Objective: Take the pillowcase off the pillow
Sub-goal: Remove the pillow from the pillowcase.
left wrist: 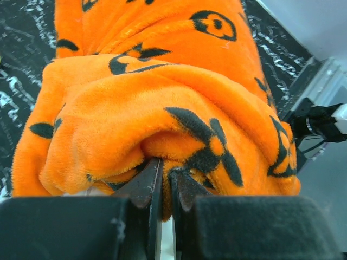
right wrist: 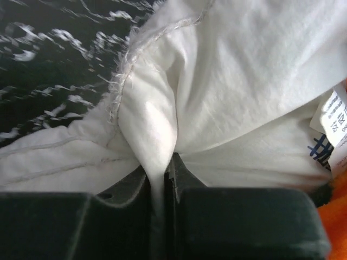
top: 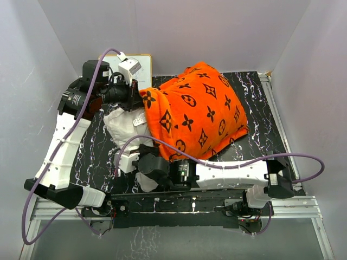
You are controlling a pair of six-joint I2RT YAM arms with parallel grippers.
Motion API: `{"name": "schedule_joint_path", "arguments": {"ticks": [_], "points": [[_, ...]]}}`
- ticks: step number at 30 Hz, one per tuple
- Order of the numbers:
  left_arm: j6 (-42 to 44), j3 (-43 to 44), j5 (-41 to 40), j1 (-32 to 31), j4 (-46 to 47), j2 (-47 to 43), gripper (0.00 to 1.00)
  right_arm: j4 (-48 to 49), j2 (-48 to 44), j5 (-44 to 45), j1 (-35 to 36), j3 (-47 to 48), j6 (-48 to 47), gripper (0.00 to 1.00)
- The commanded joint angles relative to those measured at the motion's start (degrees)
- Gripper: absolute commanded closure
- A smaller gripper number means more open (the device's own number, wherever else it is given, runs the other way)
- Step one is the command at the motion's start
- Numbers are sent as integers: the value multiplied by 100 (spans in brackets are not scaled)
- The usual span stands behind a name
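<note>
The orange pillowcase (top: 200, 111) with dark brown motifs covers most of the pillow in the middle of the table. The white pillow (top: 123, 125) sticks out of its left open end. My left gripper (top: 136, 96) is shut on a fold of the pillowcase's edge (left wrist: 162, 146) at the far left corner. My right gripper (top: 129, 158) is shut on a pinch of the white pillow's fabric (right wrist: 157, 141) at its near left corner. A small label (right wrist: 332, 122) hangs on the pillow by the orange edge.
A small framed whiteboard (top: 142, 67) lies at the back left, behind my left wrist. The table top (top: 255, 92) is black with white marbling, with white walls around. An aluminium rail (top: 274, 116) runs along the right side.
</note>
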Motion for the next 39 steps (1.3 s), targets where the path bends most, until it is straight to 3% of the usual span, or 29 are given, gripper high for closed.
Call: {"name": "schedule_joint_path", "arguments": {"ticks": [1,5,9,13,15,20,21,29,31,35,37,39], "points": [[98,371,-978,18,402,-499,100,-619,-633,-1996,-191,895,1176,92],[289,136,-2340,19,916,-665,100,-676,-1109,-4364,-691,1596,2464,92],[303,274,-1921,23,1141,-837,100,-458,-1307,-6048,-1361,2270,3564,92],[233,1507,-1455,22,527,-349,100,-30,-1428,-6619,-1620,2535,4128,92],[353,1573,-1401,23,394,-261,97,71,-1479,-6511,-1644,2465,4187,92],[907,616,-1695,21,335,-523,15,577,-1740,-6026,-2061,1834,4470,92],[977,487,-1851,26,390,-572,5,754,-1814,-6040,-2249,1709,4635,92],[1852,1143,-2837,18,757,-658,3,1079,-1774,-6163,-4075,1454,5540,92],[2039,1112,-3493,22,1096,-774,3,1271,-1698,-6442,-4440,1308,5857,92],[2432,395,-5164,18,2615,-1273,3,1429,-1396,-7033,-4832,1284,6063,92],[2621,0,-5131,24,2971,-1590,3,1465,-1255,-7241,-4909,1354,6102,92],[2611,-187,-4467,23,2981,-1891,3,1511,-1139,-7471,-4972,1447,6160,92]]}}
